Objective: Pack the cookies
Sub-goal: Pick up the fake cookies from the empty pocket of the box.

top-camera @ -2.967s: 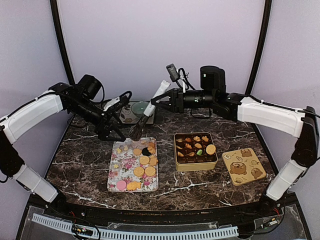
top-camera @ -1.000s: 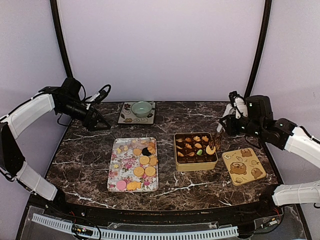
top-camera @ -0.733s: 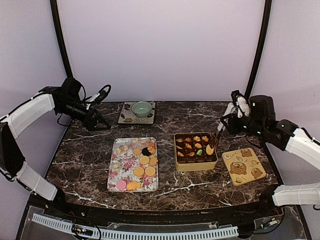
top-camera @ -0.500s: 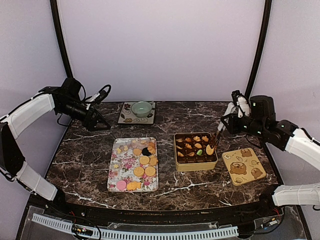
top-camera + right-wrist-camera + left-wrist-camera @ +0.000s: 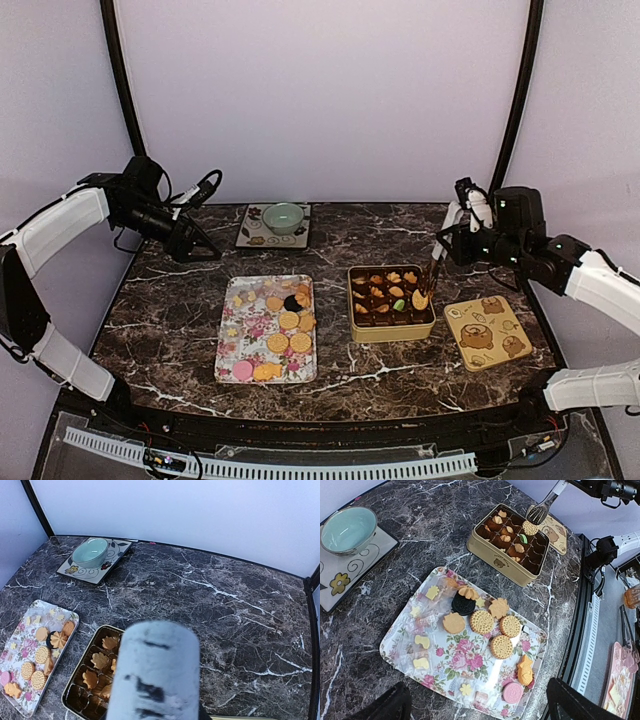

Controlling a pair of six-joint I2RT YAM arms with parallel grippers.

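Note:
Several cookies (image 5: 288,320) lie on the floral tray (image 5: 232,350), round, flower-shaped, one dark and one pink; the left wrist view shows these cookies (image 5: 481,621) too. More sit in the cups of the gold tin (image 5: 390,332). My right gripper (image 5: 462,228) is shut on the white handle of the tongs (image 5: 437,268). Their dark tips touch a tilted round cookie (image 5: 421,299) at the tin's right side; the left wrist view has that round cookie (image 5: 530,528) under the tongs (image 5: 543,507). The tongs' handle (image 5: 155,670) blocks my right fingers. My left gripper (image 5: 195,245) hangs open at the back left.
The tin's lid (image 5: 488,332), printed with bears, lies right of the tin. A pale green bowl (image 5: 283,216) stands on a patterned tile (image 5: 255,236) at the back. The table's right edge runs close behind the lid.
My right arm has moved far to the right and down with the tongs, whose tips are now at the round cookie in the tin. The left arm has pulled back to the back left.

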